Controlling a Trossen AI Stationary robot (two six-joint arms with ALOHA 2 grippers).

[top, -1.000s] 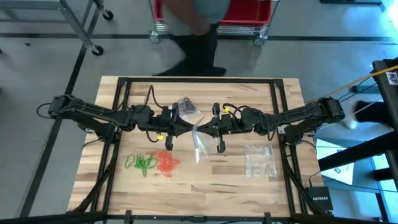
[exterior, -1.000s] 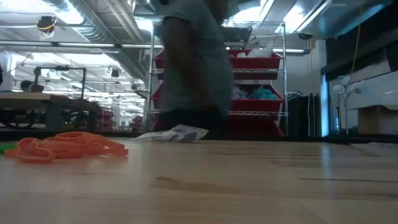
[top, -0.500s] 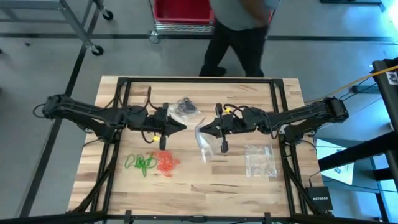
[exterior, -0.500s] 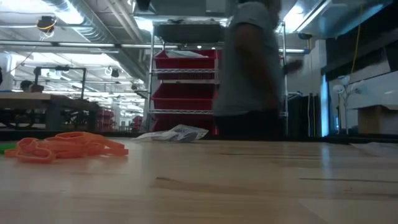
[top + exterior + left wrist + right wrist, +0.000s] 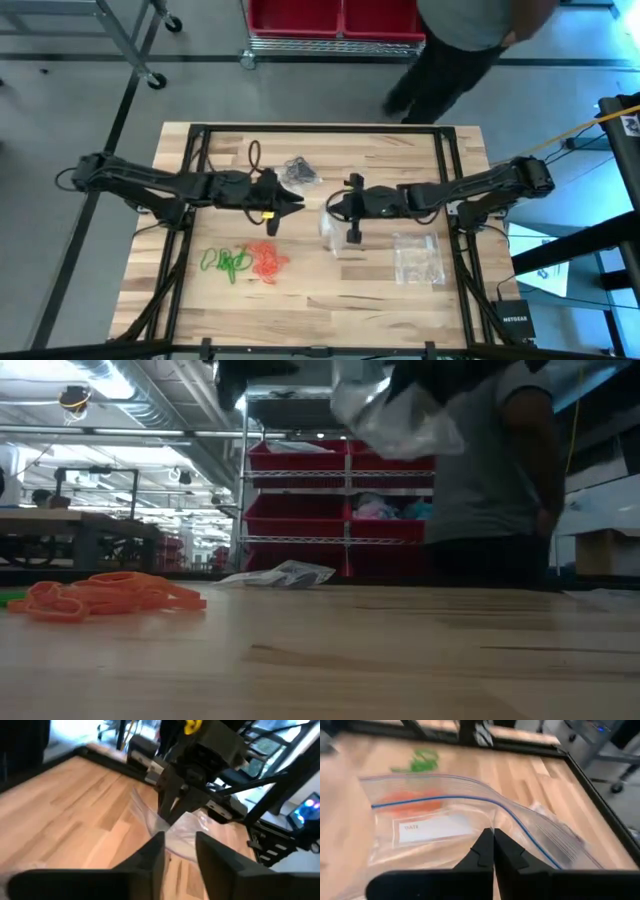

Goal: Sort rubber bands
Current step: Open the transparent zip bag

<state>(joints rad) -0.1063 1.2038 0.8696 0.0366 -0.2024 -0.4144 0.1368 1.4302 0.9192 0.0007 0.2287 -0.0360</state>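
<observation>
Orange-red rubber bands (image 5: 267,262) and green ones (image 5: 225,262) lie in two heaps at the near left of the table. A small bag with dark contents (image 5: 298,172) lies at the far middle. My right gripper (image 5: 330,206) is shut on a clear zip bag (image 5: 330,226), which is held up over the table's middle. My left gripper (image 5: 180,851) faces it with a gap between its fingers, and the bag's edge (image 5: 181,836) shows just beyond them. The low view shows the held bag (image 5: 400,415) high above the tabletop. My right gripper pinches the clear bag between its two fingers, close under the blue zip line (image 5: 492,817). One lip or both, I cannot tell. The fingers come from the table's right, slanting down. The bag is lifted clear of the table, slack. My left gripper: I cannot tell whether it touches the bag.
A second clear bag (image 5: 418,258) lies flat at the near right. A black frame (image 5: 320,128) runs along the table's far and side edges. A person (image 5: 460,40) walks past behind the far edge, in front of red bins (image 5: 300,485).
Both grippers have tipped downward, and the right one has sunk with the bag, so that they now show at the top of the low view. The bag has stayed clear of the table. The person behind the table has walked from left to right.
</observation>
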